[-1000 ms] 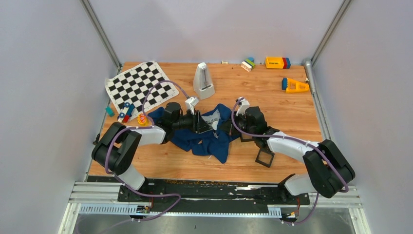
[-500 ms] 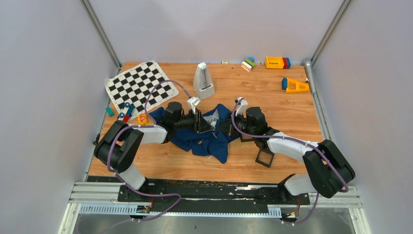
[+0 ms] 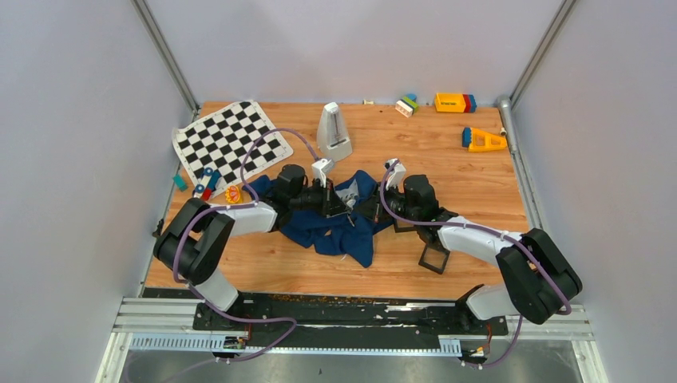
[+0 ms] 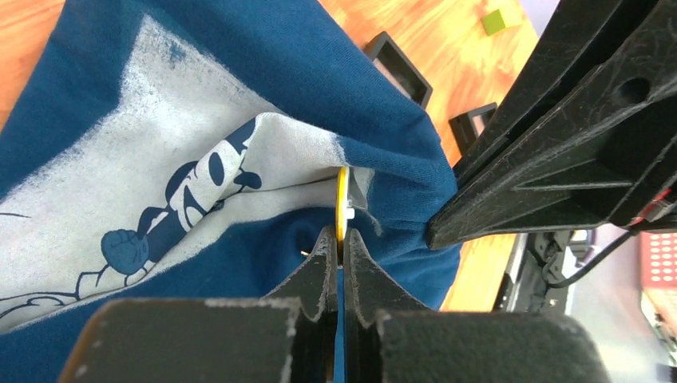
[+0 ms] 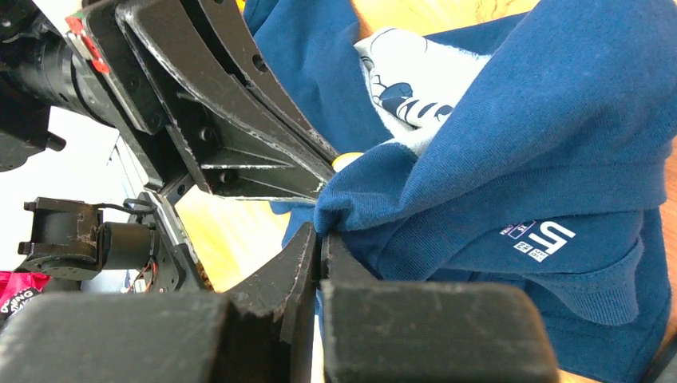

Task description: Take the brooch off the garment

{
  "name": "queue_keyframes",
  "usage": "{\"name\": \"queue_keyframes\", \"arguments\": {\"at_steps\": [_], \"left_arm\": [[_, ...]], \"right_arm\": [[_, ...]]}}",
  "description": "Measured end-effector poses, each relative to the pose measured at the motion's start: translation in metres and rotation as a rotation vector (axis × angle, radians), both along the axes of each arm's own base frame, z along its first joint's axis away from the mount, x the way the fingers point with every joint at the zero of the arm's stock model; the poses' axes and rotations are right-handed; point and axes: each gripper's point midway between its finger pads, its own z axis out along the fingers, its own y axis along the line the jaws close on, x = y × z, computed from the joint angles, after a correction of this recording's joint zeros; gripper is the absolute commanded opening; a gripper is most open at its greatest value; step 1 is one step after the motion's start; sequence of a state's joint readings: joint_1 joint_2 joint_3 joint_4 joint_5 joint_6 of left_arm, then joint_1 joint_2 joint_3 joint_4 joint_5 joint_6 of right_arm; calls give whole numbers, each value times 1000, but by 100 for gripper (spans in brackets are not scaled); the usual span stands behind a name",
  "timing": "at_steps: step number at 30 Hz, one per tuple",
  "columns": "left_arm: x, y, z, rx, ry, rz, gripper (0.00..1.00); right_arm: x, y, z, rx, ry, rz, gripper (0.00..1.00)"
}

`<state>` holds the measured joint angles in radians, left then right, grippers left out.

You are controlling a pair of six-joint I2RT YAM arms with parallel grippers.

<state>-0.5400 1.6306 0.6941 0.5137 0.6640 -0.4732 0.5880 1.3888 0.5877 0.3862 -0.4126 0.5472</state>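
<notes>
Contact over the garment, lying crumpled at the middle of the wooden table, with its grey-white print patch facing up. Pinching the brooch edge-on with the left gripper, clenching on the lower rim of the thin gold disc. Standing upright there, at the fold where patch and navy cloth are meeting, seemingly pinned to the cloth, though hard to tell from this angle. Clamping a bunched navy fold with the right gripper, squeezing tight on it just beside the left fingertips. Lying on the bare wood just past the garment's right side, 2 black square frames. Spreading flat at the far left, well apart, a chequered cloth.
</notes>
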Motion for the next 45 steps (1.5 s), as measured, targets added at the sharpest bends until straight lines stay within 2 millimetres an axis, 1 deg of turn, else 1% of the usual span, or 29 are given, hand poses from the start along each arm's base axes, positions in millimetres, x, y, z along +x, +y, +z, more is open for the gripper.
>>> {"name": "queue_keyframes", "arguments": {"at_steps": [4,7,9,11,16,20,21,23,24,25,26,28,30,32,35,37,40,42,45], "left_arm": [[-1,1,-6,103,-37,23,0],[2,1,-5,184,-86,46,0],[5,5,-5,232,-113,71,0],[7,13,-7,286,-130,100,0],[14,39,-16,419,-150,181,0],[15,52,-20,479,-149,214,0],[15,53,-19,483,-154,219,0],[15,53,-12,473,-166,222,0],[14,52,-7,456,-172,217,0],[14,51,0,433,-182,212,0],[13,49,6,408,-190,202,0],[11,44,18,347,-201,177,0],[8,40,27,288,-207,150,0],[2,37,33,239,-207,118,0],[-7,31,41,177,-208,69,0],[-14,27,47,133,-214,29,0],[-23,21,57,82,-228,-17,0],[-29,18,64,49,-240,-45,0],[-34,15,72,11,-250,-78,0]], "right_arm": [[0,0,0,1,0,0,0],[-1,-1,-1,0,1,-3,0],[-1,-3,-2,-4,-1,-14,0],[-1,-6,-1,-5,-8,-31,0],[0,-14,8,1,-40,-73,0],[5,-17,11,-2,-54,-105,0],[6,-19,9,-8,-53,-116,3],[7,-21,6,-20,-44,-131,22],[8,-22,4,-29,-37,-137,32],[9,-22,1,-35,-28,-143,39],[9,-22,-1,-41,-22,-144,45],[9,-23,-4,-48,-13,-144,52],[8,-22,-3,-49,-18,-139,54],[7,-22,-1,-45,-27,-132,54],[1,-24,11,-19,-78,-111,53],[-3,-25,23,8,-126,-97,51],[-10,-25,37,49,-191,-70,50],[-15,-24,41,69,-222,-45,51],[-20,-22,43,86,-246,-11,53]]}}
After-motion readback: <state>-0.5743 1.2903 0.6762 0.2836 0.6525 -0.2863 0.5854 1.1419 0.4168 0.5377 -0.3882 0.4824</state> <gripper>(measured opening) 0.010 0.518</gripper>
